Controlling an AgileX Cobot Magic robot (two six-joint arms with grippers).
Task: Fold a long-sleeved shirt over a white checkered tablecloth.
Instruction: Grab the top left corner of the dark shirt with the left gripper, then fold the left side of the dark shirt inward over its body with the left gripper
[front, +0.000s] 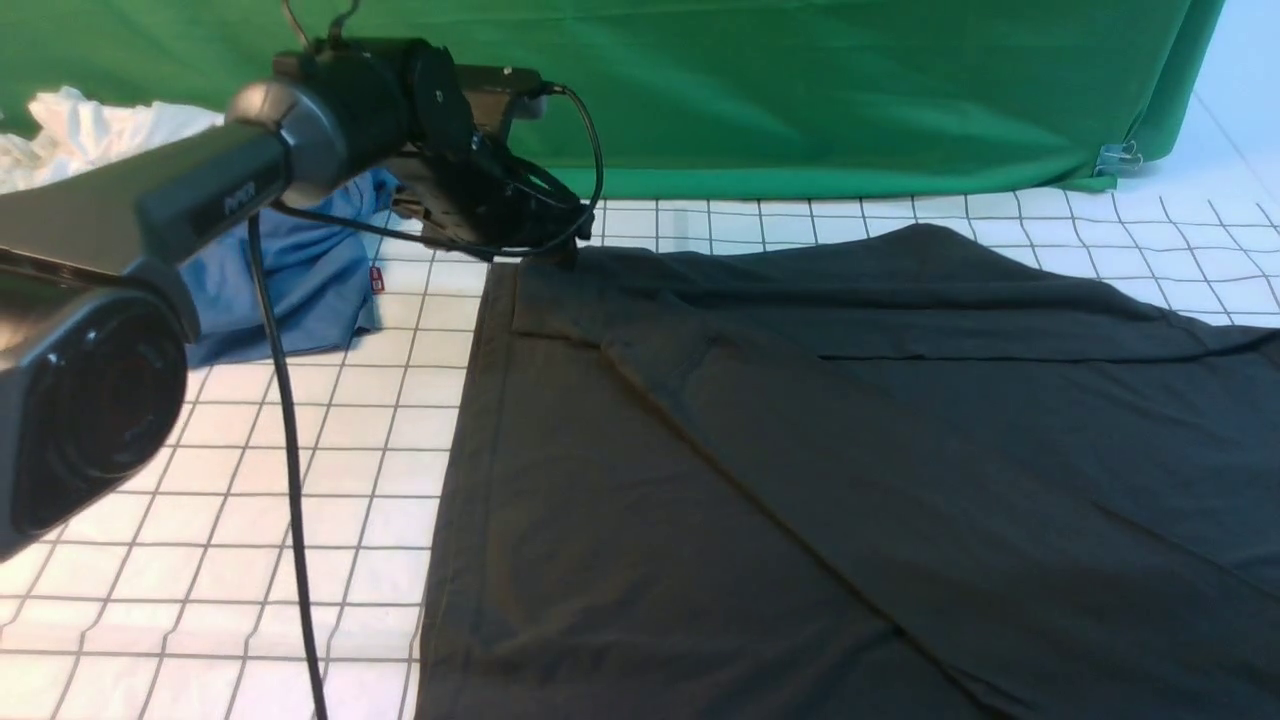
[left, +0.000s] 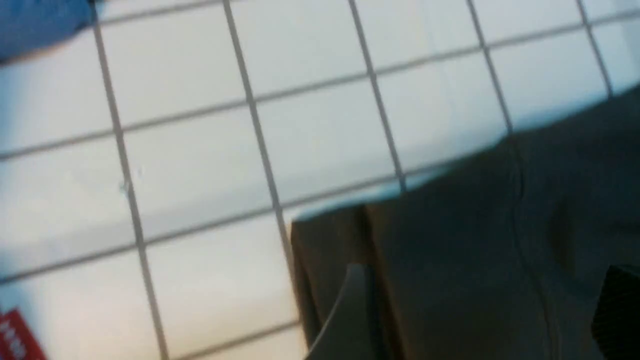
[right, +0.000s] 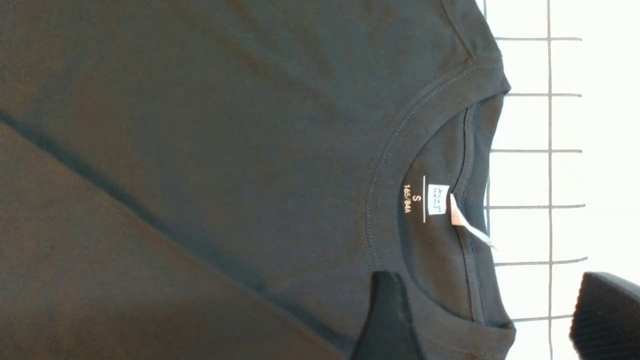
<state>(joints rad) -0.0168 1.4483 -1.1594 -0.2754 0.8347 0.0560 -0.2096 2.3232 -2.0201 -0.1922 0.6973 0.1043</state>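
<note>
Long-sleeved shirt (front: 850, 450) lies flat under the left pincer (left: 480, 320) and right pincer (right: 495, 320), both gaping empty; closing too deep could also pinch the white checkered tablecloth (front: 380, 440) below, dragging it

Black left arm (front: 180, 200), grey joint (front: 285, 120), trailing black cable (front: 290, 450), dark left claw (left: 482, 320).

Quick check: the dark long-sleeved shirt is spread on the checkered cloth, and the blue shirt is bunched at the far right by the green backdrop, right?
Not quite. The blue shirt is bunched at the far left, not the right, as the front view shows. The rest holds: the long-sleeved shirt is spread on the white checkered tablecloth, with the green backdrop behind.
</note>
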